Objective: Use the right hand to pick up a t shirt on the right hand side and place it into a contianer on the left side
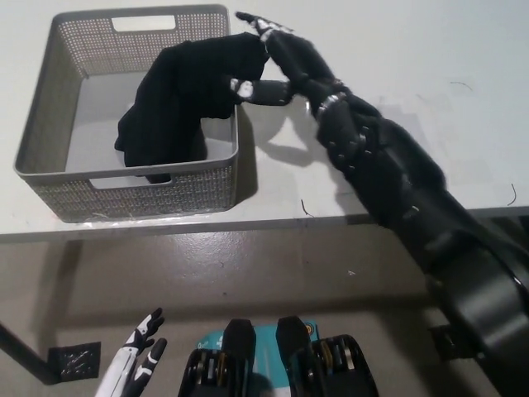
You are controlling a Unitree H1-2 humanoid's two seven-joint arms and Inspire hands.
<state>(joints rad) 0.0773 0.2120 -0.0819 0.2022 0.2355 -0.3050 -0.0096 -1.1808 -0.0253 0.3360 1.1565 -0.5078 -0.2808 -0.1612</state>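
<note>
A black t-shirt (178, 99) lies bunched in the right part of the grey mesh container (50, 91), with one fold draped over the container's right wall. My black right hand (277, 62) is just right of that wall, open, its fingers spread and clear of the cloth except perhaps at the tips. The black arm runs down to the bottom right. My white left hand (136, 360) rests low at the bottom left, below the table, fingers apart and holding nothing.
The white table (397, 107) stretches to the right of the container, with its front edge (248, 223) crossing the picture. A small dark thread (304, 207) lies near that edge. Brown floor shows below.
</note>
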